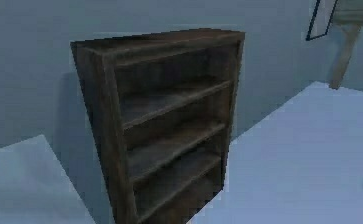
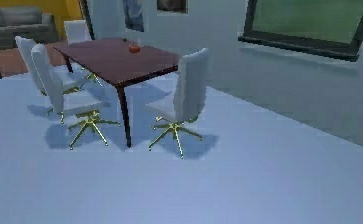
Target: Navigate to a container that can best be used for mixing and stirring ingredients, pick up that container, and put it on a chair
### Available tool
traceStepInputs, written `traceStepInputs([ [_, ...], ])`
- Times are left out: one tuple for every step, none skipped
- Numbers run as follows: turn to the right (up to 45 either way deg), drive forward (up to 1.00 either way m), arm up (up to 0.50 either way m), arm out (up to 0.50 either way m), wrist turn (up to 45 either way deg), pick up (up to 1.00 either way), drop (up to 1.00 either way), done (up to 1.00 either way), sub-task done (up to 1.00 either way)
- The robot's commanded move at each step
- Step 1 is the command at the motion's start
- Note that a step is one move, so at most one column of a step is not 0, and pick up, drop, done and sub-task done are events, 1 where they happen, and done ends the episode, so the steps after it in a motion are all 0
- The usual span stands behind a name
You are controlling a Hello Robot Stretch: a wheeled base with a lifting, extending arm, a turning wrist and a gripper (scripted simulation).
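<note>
Looks like the search step: a dark bookshelf (image 1: 159,120) is faced, with no bowl spotted on it. A small red blob (image 2: 135,47) is seen on the dining table (image 2: 129,66), ringed by white chairs (image 2: 192,85). It may be the container, but it's too small to be told. A turn and a closer approach are called for. The gripper's finger state can't be told.

I look at a dark wooden bookshelf (image 1: 164,120) with several shelves, standing on the pale floor (image 1: 289,150) against a grey-blue wall (image 1: 29,60). I also see a dark reddish table (image 2: 139,65) on thin black legs. A grey sofa (image 2: 14,25) sits beyond the table's far end, a framed picture (image 2: 171,5) hangs behind the table, and a wide dark-framed window (image 2: 309,25) lies further right of the table.
</note>
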Motion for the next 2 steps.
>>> traceStepInputs([
  [0.0, 0.2, 0.0, 0.0, 0.0, 0.0, 0.0, 0.0, 0.0],
  [-9.0, 0.0, 0.0, 0.0, 0.0, 0.0, 0.0, 0.0, 0.0],
])
